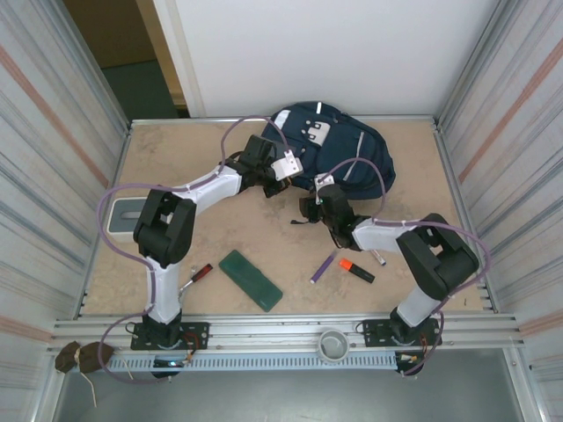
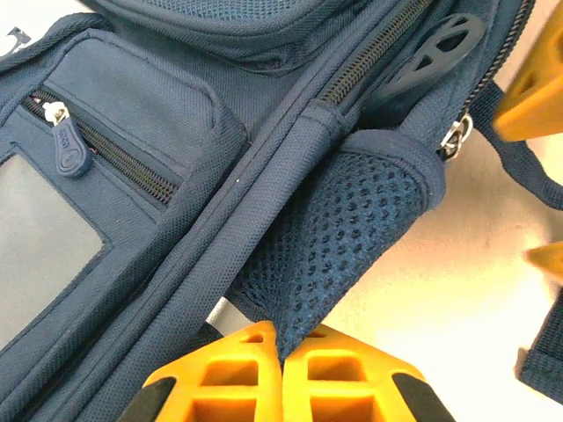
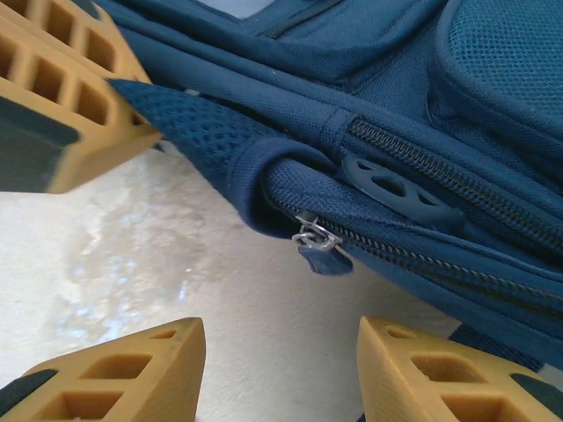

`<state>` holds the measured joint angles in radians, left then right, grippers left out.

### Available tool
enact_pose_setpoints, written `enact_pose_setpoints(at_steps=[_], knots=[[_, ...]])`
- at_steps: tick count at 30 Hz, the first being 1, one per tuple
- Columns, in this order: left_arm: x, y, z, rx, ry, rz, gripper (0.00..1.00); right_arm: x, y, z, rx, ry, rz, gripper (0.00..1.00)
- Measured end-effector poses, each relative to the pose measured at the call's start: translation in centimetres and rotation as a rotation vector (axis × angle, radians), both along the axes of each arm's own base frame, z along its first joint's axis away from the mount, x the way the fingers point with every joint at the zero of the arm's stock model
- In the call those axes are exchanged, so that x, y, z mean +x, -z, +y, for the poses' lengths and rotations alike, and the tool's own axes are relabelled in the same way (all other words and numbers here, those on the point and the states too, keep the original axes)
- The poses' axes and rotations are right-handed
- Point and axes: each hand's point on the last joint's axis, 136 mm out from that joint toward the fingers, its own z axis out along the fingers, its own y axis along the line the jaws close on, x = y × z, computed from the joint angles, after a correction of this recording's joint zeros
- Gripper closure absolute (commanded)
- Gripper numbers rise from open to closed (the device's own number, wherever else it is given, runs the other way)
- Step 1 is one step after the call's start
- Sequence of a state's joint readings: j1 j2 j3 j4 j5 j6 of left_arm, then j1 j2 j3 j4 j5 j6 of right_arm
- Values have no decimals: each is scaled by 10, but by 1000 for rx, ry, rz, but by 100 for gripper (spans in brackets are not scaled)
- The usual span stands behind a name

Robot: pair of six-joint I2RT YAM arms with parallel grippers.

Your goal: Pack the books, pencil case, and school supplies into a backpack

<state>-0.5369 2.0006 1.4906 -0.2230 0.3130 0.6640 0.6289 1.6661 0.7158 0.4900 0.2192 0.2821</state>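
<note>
Opening step, by looks. Backpack [image 1: 352, 158] far middle of desk, main zip seemingly closed. Left fingers [image 2: 251, 374] pinched on mesh side pocket [image 2: 343, 229], likely steadying. Right fingers [image 3: 123, 374] wide, near zipper pull [image 3: 318, 242]. Next: clamp pull, draw zip open.

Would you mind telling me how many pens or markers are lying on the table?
2 clearly visible: the purple pen and, just right of it, the orange highlighter; another may lie hidden under the right arm.
</note>
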Motion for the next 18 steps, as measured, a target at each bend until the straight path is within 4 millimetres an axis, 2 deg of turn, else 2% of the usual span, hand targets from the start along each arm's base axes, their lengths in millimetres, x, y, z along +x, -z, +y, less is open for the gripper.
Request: enact_pose_setpoints(at_steps=[5,10,12,18], knots=[[-5,-4,-2,-20,8,21,100,14,20,-1,-81,55,-19,53],[-5,-4,-2,-22,8,22,100,30,18,4,-94,91,-52,58],[-4,-5,-1,-24,7,21,100,32,15,4,-100,102,-62,64],[-3,-6,-1,-26,6,19,100,33,13,1,-136,118,-76,93]])
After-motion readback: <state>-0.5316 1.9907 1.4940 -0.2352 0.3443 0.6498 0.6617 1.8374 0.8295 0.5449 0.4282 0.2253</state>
